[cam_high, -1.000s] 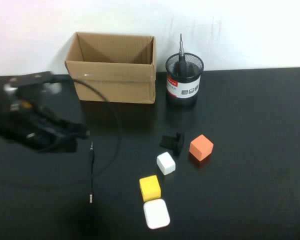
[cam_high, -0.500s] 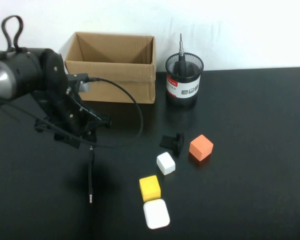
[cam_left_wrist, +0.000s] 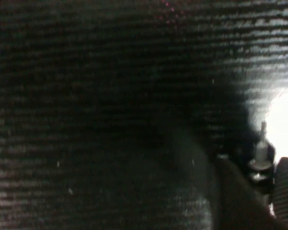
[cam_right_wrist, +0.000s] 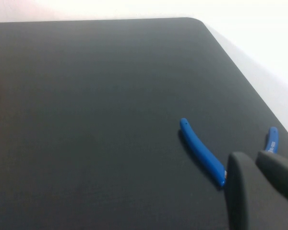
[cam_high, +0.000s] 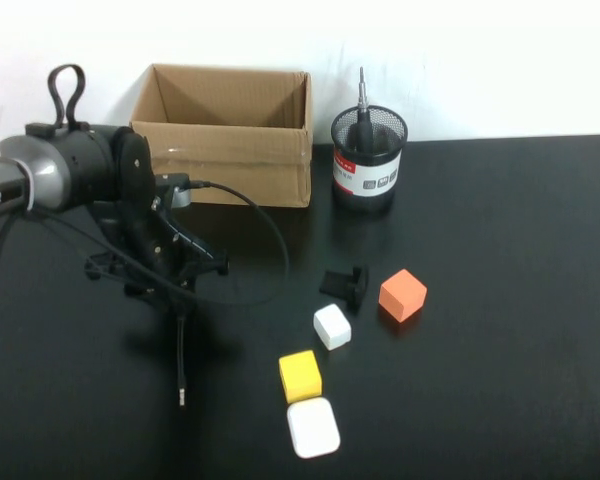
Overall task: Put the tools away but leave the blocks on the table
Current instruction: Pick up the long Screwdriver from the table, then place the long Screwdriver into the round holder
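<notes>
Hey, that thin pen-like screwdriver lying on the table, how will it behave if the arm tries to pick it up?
The thin screwdriver looks slim and round, so it may roll when nudged. It lies flat on the table, leaving little to grip. The left end effector hovers at its far end; the right end effector is parked by blue handles.

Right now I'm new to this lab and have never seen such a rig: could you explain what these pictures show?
It is a robot with two arms, each ending in a pincer. The high picture looks down at the black table from the robot's side. The other two come from cameras on the wrists. The left pincer is down at the far end of a thin screwdriver lying on the table; whether it grips it I cannot tell. The right pincer shows only in its wrist picture, near a blue-handled tool. Also on the table: a cardboard box, a mesh cup holding a screwdriver, an orange block, two white blocks and a yellow block.
</notes>
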### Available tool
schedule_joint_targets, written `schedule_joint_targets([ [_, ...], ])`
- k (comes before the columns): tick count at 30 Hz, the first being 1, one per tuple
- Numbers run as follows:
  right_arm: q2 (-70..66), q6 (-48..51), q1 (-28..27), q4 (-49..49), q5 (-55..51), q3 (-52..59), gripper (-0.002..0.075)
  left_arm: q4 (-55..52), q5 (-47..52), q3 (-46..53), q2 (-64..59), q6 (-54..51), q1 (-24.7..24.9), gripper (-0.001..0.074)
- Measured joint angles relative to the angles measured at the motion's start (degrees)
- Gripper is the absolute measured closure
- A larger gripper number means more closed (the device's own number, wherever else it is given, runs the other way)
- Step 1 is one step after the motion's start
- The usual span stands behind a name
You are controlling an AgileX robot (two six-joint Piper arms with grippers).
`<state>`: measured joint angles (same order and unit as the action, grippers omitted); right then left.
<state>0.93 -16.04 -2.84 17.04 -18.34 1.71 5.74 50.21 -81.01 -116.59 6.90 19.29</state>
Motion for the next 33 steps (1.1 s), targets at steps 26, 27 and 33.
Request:
schedule_joint_targets([
  [26,0.00,0.00,0.00,0.08,0.00,0.00,0.0732,25.51,-13.82,-9.96,16.72,-29.60,5.95,0.0683],
  [27,0.00,0.00,0.00,0.08,0.00,0.00,0.0732,25.65,-16.92,-9.96,16.72,-30.37,6.68,0.0683],
  [33,0.00,0.00,0.00,0.08,0.00,0.00,0.0732,26.20,-34.94,-9.96,14.35,-32.01,11.42,0.0683],
])
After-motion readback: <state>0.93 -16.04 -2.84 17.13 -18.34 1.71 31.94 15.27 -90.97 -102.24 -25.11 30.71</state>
